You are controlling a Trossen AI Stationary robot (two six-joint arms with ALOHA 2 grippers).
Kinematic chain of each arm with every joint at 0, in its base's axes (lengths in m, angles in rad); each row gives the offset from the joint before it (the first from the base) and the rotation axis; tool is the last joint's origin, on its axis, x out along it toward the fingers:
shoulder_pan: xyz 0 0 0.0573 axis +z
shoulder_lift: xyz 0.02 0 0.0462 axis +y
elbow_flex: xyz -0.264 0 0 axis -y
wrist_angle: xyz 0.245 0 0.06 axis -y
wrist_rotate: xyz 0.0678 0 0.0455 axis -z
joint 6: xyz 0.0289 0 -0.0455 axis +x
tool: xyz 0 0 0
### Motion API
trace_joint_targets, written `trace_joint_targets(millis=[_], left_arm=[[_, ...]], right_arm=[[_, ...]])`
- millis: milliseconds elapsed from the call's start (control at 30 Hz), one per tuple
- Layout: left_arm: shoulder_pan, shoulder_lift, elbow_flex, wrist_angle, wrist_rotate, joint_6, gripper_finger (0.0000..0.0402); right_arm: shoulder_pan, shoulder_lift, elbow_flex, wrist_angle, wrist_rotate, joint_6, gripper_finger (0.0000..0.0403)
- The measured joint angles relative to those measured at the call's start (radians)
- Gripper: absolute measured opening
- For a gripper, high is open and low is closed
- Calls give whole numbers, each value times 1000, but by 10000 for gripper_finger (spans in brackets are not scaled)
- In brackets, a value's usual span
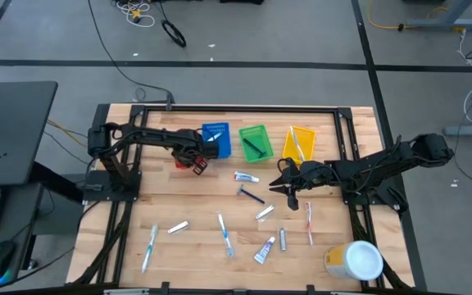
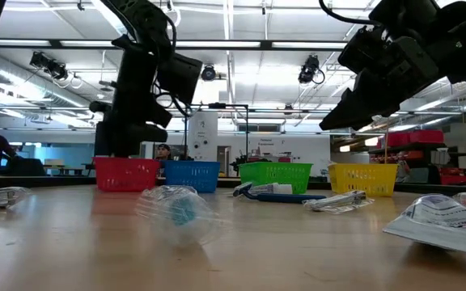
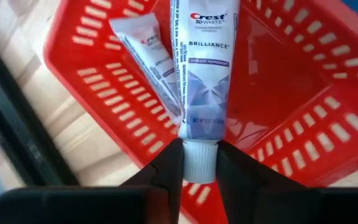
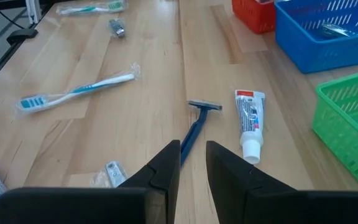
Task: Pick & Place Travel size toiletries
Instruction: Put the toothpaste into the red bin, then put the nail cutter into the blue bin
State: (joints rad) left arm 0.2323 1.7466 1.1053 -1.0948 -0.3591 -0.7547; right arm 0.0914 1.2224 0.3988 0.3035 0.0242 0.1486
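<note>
My left gripper (image 1: 197, 164) is over the red bin (image 3: 291, 81), shut on a white Crest toothpaste tube (image 3: 204, 68). A second white tube (image 3: 148, 56) lies in that bin. My right gripper (image 4: 191, 163) is open by a narrow gap and hangs above the table's middle, beside the handle of a blue razor (image 4: 197, 124). In the low view it (image 2: 354, 105) is well clear of the tabletop. A white toothpaste tube (image 4: 249, 121) lies next to the razor. Toothbrushes, a tube and small silver packs lie flat toward the table's near edge. My left gripper pinches the tube's white cap (image 3: 201, 163) between its two fingers, one on each side. The tube's body runs straight out ahead of the fingers, over the inside of the red bin. Its far end is outside the picture.
The blue (image 1: 216, 139), green (image 1: 254, 142) and yellow (image 1: 299, 143) bins stand in a row at the far side, right of the red one. A white-lidded yellow tub (image 1: 355, 260) stands at the near right corner. Toothbrushes (image 1: 224, 233) (image 1: 151, 247) (image 1: 309, 223) lie scattered near the front.
</note>
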Motion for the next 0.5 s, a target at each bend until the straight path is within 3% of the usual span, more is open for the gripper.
trace_joint_targets(millis=[300, 500], left_arm=[[29, 0, 0, 5, 31, 66, 172], [-5, 0, 24, -69, 9, 100, 185]], right_arm=[[0, 0, 0, 0, 61, 0, 86], [0, 0, 0, 0, 72, 0, 86]])
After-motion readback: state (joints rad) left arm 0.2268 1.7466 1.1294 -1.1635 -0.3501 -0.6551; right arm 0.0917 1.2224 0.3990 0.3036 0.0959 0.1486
